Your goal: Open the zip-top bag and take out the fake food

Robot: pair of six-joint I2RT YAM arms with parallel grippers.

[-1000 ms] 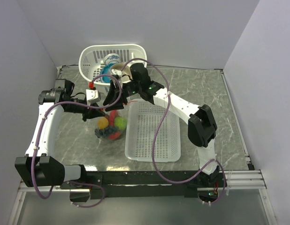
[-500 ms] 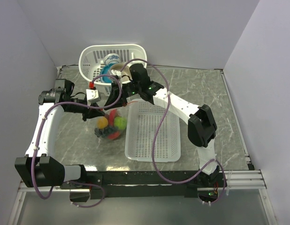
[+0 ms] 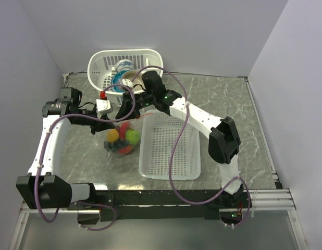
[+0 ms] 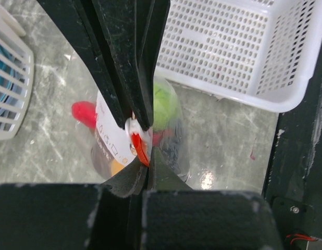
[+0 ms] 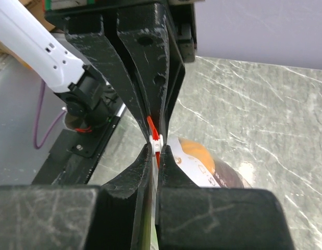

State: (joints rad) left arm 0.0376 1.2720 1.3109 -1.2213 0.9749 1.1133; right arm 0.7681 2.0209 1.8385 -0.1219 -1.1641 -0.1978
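Left wrist view: the bag (image 4: 111,138) was pinched at its strip (image 4: 139,148) by the left gripper (image 4: 144,159) and right gripper (image 4: 137,122), both closed on it. Food (image 4: 163,104) was seen inside, the basket (image 4: 228,96) rim just beside, bare table (image 4: 41,151) opposite.

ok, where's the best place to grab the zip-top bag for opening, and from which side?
Grip the zip strip at the mouth of the zip-top bag, coming from above: the mouth points up, a thin flat ridge, with the fake food bulging below. The left gripper and right gripper are each shut on it, from opposite sides.
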